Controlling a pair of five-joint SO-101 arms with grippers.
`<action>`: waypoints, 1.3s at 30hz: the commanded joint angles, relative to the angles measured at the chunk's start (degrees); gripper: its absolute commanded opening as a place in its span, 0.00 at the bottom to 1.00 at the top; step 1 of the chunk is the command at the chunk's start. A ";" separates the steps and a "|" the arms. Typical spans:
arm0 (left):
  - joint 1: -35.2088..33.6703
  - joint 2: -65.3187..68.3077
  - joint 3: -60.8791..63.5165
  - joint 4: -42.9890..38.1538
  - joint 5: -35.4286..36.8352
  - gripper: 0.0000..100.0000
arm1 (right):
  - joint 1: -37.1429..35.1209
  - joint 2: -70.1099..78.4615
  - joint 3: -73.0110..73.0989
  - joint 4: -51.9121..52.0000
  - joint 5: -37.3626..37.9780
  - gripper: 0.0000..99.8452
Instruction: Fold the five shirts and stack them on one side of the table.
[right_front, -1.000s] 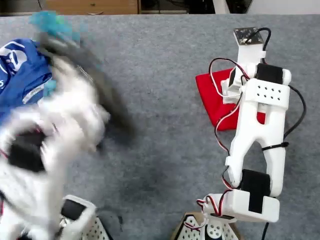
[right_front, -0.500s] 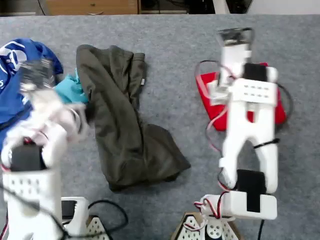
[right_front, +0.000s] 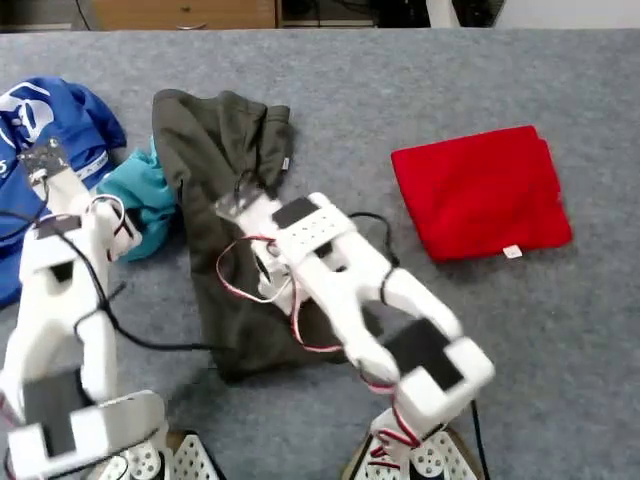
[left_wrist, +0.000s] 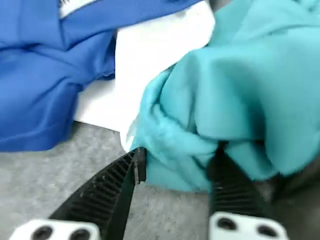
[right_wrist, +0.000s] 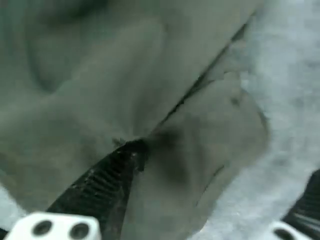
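Folding looks early: red shirt (right_front: 480, 190) lies folded on the worktop (right_front: 400, 90), olive shirt (right_front: 200, 200) sprawls near its middle. Open, the right end effector (right_wrist: 225, 172) rests on olive cloth; the left end effector (left_wrist: 177, 165) gapes around the teal shirt (left_wrist: 240, 95). Next, pinch an olive edge.

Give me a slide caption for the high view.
Left gripper at the teal shirt, right gripper on the olive shirt, folded red shirt apart on the grey table.

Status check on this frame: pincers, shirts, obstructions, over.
Left pincer open, straddling crumpled teal shirt. Right pincer open, on unfolded olive-green shirt. Folded red shirt lies apart; crumpled blue shirt beside teal.
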 joint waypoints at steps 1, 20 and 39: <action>1.93 6.11 -10.11 4.66 0.53 0.10 | 1.01 6.20 -3.56 1.58 0.62 0.32; -14.24 2.68 -74.46 35.69 0.53 0.02 | 13.67 -14.64 -27.82 29.63 4.57 0.00; -26.46 22.37 -70.15 22.59 1.41 0.11 | 16.22 -22.90 -11.30 30.95 15.12 0.00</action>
